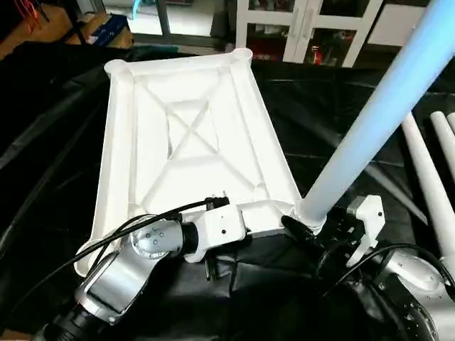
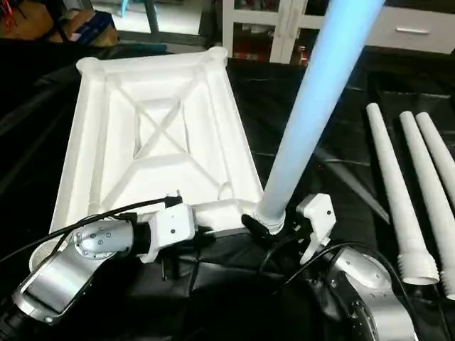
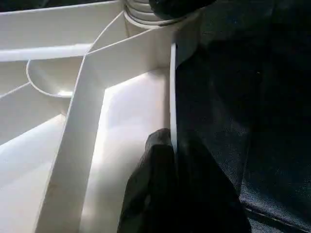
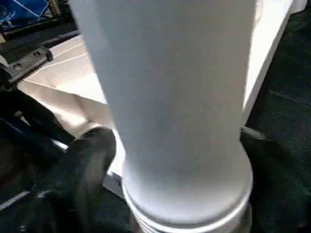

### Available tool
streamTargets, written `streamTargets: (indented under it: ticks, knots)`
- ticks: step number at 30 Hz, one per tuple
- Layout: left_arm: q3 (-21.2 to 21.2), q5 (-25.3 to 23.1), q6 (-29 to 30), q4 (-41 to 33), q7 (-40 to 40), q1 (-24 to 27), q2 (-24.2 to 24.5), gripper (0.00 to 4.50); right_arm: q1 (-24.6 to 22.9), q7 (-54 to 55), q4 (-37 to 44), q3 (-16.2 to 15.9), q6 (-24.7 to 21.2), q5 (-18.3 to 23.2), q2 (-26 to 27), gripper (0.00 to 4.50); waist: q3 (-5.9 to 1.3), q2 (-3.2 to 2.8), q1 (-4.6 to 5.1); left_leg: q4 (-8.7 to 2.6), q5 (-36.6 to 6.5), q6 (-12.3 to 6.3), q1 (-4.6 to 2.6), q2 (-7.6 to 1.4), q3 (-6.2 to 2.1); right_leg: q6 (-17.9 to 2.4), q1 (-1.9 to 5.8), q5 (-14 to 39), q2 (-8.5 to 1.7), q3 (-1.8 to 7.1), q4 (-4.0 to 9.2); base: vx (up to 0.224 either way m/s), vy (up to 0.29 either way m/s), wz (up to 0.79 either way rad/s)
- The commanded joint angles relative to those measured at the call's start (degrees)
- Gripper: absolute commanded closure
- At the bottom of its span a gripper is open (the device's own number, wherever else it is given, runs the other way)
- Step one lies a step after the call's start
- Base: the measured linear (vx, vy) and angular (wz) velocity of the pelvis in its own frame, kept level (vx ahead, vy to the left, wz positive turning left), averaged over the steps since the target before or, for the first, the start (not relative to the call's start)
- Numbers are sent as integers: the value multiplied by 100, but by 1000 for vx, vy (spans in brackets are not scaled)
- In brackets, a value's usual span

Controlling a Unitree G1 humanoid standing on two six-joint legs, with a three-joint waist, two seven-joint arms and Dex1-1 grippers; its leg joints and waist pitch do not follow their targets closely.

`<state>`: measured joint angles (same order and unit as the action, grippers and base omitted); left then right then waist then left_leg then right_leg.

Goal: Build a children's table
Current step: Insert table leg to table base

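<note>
At lower right, the right gripper (image 2: 274, 226) clamps a leg (image 2: 313, 99) entering the tabletop's (image 1: 192, 135) corner socket; the left gripper (image 1: 235, 224) pinches its rim. Next: screw the leg in.

1. The tabletop (image 1: 178, 135) lies ahead of the left claw (image 3: 172, 160), which grips its near rim.
2. One leg (image 2: 313, 106) stands in the near corner socket, inside the right claw (image 2: 274, 227).
3. Three spare legs (image 2: 405, 192) lie right of the right claw.
</note>
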<state>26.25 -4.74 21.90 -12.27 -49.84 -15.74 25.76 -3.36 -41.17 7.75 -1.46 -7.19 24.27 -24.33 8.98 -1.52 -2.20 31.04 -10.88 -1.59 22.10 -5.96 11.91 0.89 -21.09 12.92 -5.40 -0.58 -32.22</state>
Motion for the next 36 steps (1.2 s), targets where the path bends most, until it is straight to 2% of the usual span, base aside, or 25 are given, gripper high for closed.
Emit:
streamTargets:
  ticks: [1,2,4,10,11,12,14,16,18,20,22,25,28,34,35,36]
  knots:
    - [130,-64,55,416,106,138,-33,450,-45,71,182,126,-69,62,-28,14,-183,109,35,-414,-816,-685,-150,-773,-363,-1406,18,202,-448,232,287,0,0,0]
    - [121,-80,30,448,134,121,-47,450,-25,109,246,206,-42,38,-63,14,-176,107,35,-432,-987,-607,-155,-780,-370,-1387,15,493,-453,238,310,0,0,0]
    - [107,-101,17,481,183,106,-69,450,-20,97,310,270,-60,65,-109,14,-175,108,39,-436,-1057,-548,-167,-778,-369,-1360,5,592,-440,238,316,0,0,0]
    - [57,-196,-91,754,390,-2,-189,450,35,25,502,443,-232,176,-304,14,-184,107,42,-419,-1044,-547,-166,-766,-367,-1320,11,619,-451,236,322,0,0,0]
    - [61,-214,-142,842,412,-52,-221,450,154,58,386,486,-260,134,-346,14,-184,70,39,-419,-1051,-537,-159,-762,-375,-1318,13,637,-458,237,321,0,0,0]
    - [67,-223,-179,889,413,-82,-240,450,253,42,279,504,-249,103,-371,14,-175,91,54,-424,-1090,-535,-153,-754,-372,-1313,12,707,-450,233,337,0,0,0]
    - [70,-229,-205,923,406,-105,-254,450,336,14,192,509,-247,89,-393,14,-190,89,68,-413,-1089,-509,-149,-753,-382,-1332,25,761,-462,233,327,0,0,0]
    - [79,-232,-244,957,344,-132,-266,450,516,-156,20,424,-272,47,-471,14,-203,37,64,-393,-942,-571,-158,-755,-378,-1386,25,529,-452,226,307,0,0,0]
    - [89,-238,-265,976,309,-145,-269,450,615,-259,-83,369,-294,32,-515,14,-212,45,66,-380,-846,-622,-165,-755,-366,-1434,26,350,-443,223,295,0,0,0]
    - [97,-242,-301,1003,296,-152,-260,450,846,-450,-275,274,-298,21,-578,14,-222,71,70,-346,-667,-792,-145,-743,-359,-1521,43,31,-440,207,254,0,0,0]
    - [97,-242,-301,1003,296,-152,-260,450,846,-450,-275,274,-298,21,-578,14,-224,48,54,-340,-663,-819,-154,-755,-353,-1529,37,53,-448,211,249,0,0,0]
    - [101,-225,-316,987,266,-137,-224,450,1118,-555,-495,245,-301,-10,-604,14,-220,59,70,-346,-723,-810,-136,-749,-364,-1559,43,213,-450,205,252,0,0,0]
    - [105,-222,-323,980,243,-122,-207,450,1310,-800,-661,170,-375,-1,-695,14,-222,62,70,-345,-898,-729,-148,-755,-359,-1560,33,468,-452,218,266,0,0,0]
    - [106,-224,-336,990,206,-134,-195,450,1519,-1128,-934,147,-404,6,-830,14,-256,65,61,-291,-568,-878,-132,-743,-350,-1633,44,64,-454,214,212,0,0,0]
    - [112,-225,-342,993,193,-139,-186,450,1576,-1224,-1013,131,-399,-3,-857,41,-257,67,63,-284,-505,-931,-124,-743,-349,-1655,42,-33,-446,208,200,0,0,0]
    - [117,-223,-345,991,180,-143,-179,450,1637,-1368,-1100,90,-422,-3,-900,49,-260,69,69,-273,-499,-973,-116,-737,-349,-1689,43,-55,-446,200,193,0,0,0]
